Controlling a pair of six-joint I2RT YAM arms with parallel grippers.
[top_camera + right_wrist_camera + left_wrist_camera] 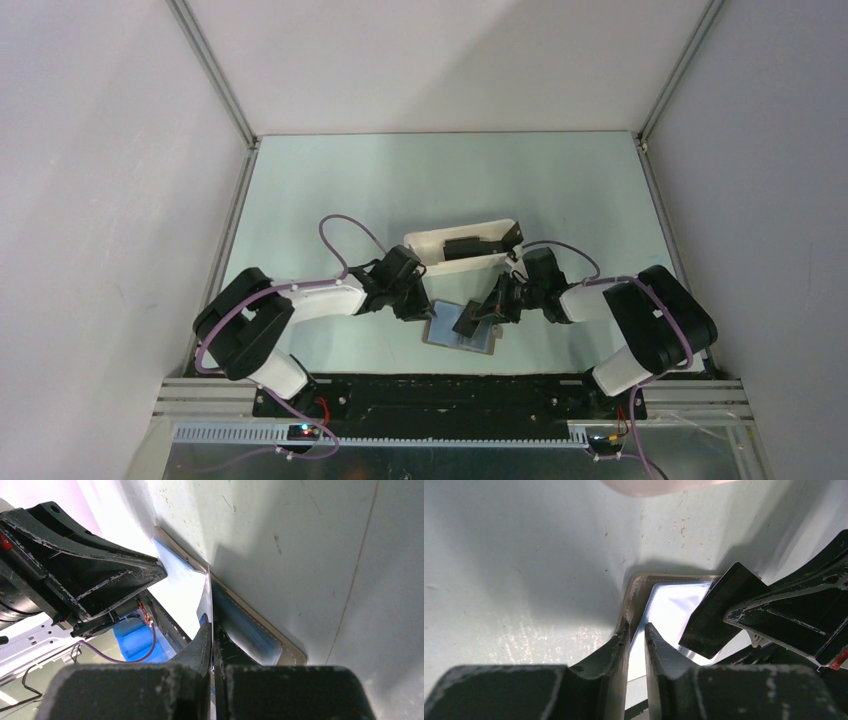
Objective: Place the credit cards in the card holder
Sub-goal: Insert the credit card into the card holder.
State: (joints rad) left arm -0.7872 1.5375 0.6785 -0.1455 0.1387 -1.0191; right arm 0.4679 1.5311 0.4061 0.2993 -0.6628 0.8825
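The grey-brown folding wallet (485,345) lies open on the pale green table (330,190), between the 2 arms and near their grippers, with its light blue pockets facing up. The left gripper (637,627) is nearly closed and seems to pinch the wallet's left edge between its fingers. The right gripper (211,622) is clamped tight on 1 thin dark rectangular card (716,612), which is tilted over the open wallet. Just behind, the long white plastic tray (430,245) holds more dark cards (468,245).
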